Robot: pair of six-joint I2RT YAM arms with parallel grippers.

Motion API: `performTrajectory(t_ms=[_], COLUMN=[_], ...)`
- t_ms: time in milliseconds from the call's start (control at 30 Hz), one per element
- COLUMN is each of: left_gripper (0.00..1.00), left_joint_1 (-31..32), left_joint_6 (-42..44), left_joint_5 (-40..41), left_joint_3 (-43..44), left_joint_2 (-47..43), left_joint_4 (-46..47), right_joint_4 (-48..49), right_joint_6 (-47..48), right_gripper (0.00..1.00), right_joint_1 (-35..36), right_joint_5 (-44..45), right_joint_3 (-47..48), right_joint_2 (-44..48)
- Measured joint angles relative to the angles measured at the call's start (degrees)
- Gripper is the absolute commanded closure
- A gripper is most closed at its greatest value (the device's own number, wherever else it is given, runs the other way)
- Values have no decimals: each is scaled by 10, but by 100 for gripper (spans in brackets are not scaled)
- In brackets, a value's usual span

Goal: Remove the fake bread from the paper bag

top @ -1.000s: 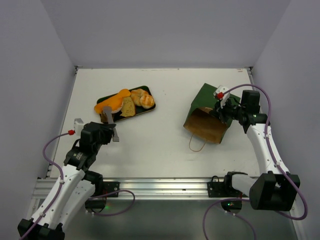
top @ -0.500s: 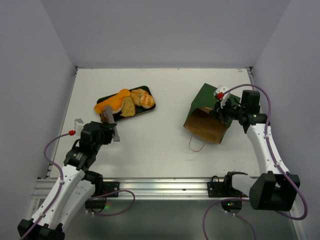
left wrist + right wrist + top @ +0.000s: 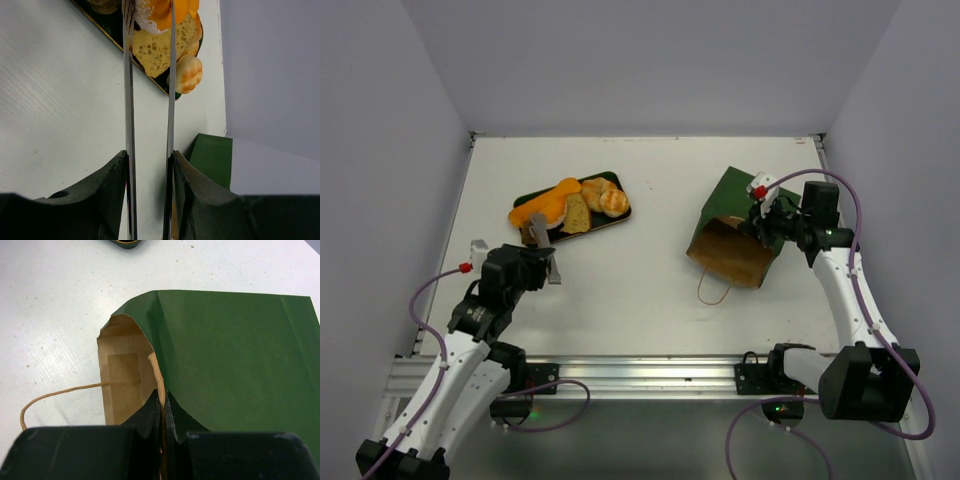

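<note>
At the left, the left gripper (image 3: 534, 233) reaches towards the near end of the tray (image 3: 612, 176). Its jaws stand partly apart, with bare tabletop (image 3: 650, 290) showing between them and a pair of metal tongs gripped in them. The fake bread (image 3: 570, 205) lies piled on that tray, out of the bag. The tips of the tongs sit right at the pile, so pulling back carelessly could catch a piece and drag it off the tray.

To the right, well apart from the tray, the paper bag (image 3: 738, 225) lies on its side with its mouth facing the near edge. Its twine handle (image 3: 712, 290) trails on the tabletop. The right gripper (image 3: 163, 407) has its jaws closed flat on the upper lip of the mouth. The paper is thin, so a tug could tear it or let it slip free.

The left wrist view cuts off the tips of the tongs, so it cannot be told whether they touch the bread. The deep end of the bag is hidden; only bare brown lining shows.
</note>
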State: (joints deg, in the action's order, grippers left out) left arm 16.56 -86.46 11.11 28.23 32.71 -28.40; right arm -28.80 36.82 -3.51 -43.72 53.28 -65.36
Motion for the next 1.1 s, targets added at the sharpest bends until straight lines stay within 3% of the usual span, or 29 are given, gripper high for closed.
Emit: performTrajectory(t_ms=[1100], left_gripper=[55], left_joint_1=[0], left_joint_6=[-41], left_joint_5=[-40], left_joint_3=[-25], left_joint_2=[-28], left_joint_4=[0], right_joint_4=[0], right_joint_6=[0], right_gripper=[100], right_joint_1=[0], right_joint_5=[-8], right_joint_3=[-1], right_joint_2=[0])
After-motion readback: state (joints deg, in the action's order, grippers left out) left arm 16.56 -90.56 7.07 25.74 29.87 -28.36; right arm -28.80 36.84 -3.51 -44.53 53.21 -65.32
